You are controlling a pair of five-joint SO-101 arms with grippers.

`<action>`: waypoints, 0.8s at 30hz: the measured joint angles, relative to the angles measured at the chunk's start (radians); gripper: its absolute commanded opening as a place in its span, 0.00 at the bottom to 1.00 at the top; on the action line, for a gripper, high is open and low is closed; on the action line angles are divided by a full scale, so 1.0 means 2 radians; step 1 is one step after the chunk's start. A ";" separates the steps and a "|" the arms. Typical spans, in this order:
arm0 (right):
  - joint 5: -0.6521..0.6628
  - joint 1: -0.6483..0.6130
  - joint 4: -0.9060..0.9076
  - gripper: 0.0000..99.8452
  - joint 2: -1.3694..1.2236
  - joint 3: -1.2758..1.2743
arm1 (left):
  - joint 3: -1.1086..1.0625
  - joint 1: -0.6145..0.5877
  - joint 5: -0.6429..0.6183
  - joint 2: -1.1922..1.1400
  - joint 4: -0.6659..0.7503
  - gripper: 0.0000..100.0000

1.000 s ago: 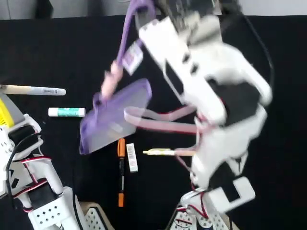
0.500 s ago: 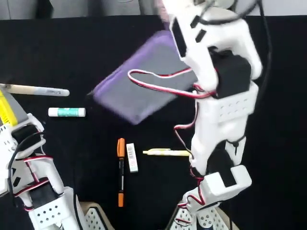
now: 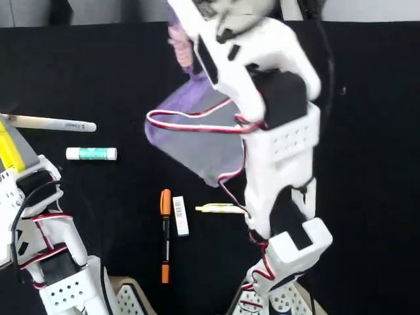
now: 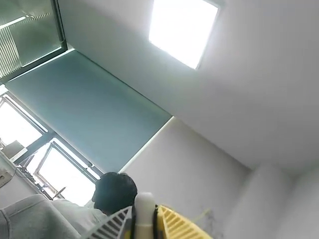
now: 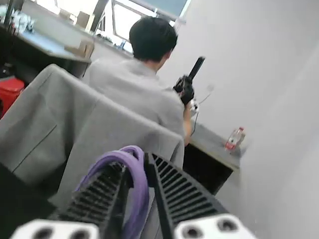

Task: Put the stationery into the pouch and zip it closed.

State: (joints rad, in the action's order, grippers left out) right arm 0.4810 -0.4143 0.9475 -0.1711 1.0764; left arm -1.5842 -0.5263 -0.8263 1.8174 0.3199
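My right gripper [image 5: 142, 167] is shut on the purple strap [image 5: 133, 181] of the pouch. In the high view this gripper [image 3: 190, 20] is raised at the back, and the purple pouch [image 3: 197, 138] hangs from it above the table, tilted. On the black table lie an orange pen [image 3: 165, 233], a small white stick [image 3: 180, 216], a yellow pen [image 3: 220, 209], a green glue stick [image 3: 91, 153] and a white marker [image 3: 49, 123]. My left gripper [image 3: 8, 154] sits at the front left, pointing up; its yellow fingers [image 4: 172, 225] stand close together.
The right arm's white body [image 3: 282, 131] rises over the middle of the table and covers part of the pouch and the yellow pen's end. A person [image 5: 149, 74] sits in the room behind, away from the table.
The right arm has moved the already raised pouch a little up and back, and now holds it hanging nearer the middle. The left arm and the stationery have stayed put.
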 measured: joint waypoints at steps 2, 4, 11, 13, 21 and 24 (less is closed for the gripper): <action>0.000 0.001 0.024 0.01 -0.005 -0.009 | 0.000 0.000 0.000 0.000 0.000 0.03; 0.001 0.005 0.055 0.01 -0.005 -0.015 | 0.000 0.000 0.000 0.000 0.000 0.03; 0.001 0.019 0.193 0.01 -0.005 -0.004 | 0.000 0.000 0.000 0.000 0.000 0.03; 0.001 0.017 0.241 0.01 -0.005 0.013 | 0.000 0.000 0.000 0.000 0.000 0.03; 0.001 0.018 0.376 0.01 0.033 0.122 | -0.008 0.000 -0.001 -0.001 0.000 0.03; 0.001 0.018 0.393 0.01 0.044 0.158 | -0.006 0.005 -0.005 -0.001 0.000 0.03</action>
State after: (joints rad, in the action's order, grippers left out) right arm 0.4826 -0.3790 1.7331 -0.0836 1.3924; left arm -1.5965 -0.5155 -0.8370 1.8159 0.3199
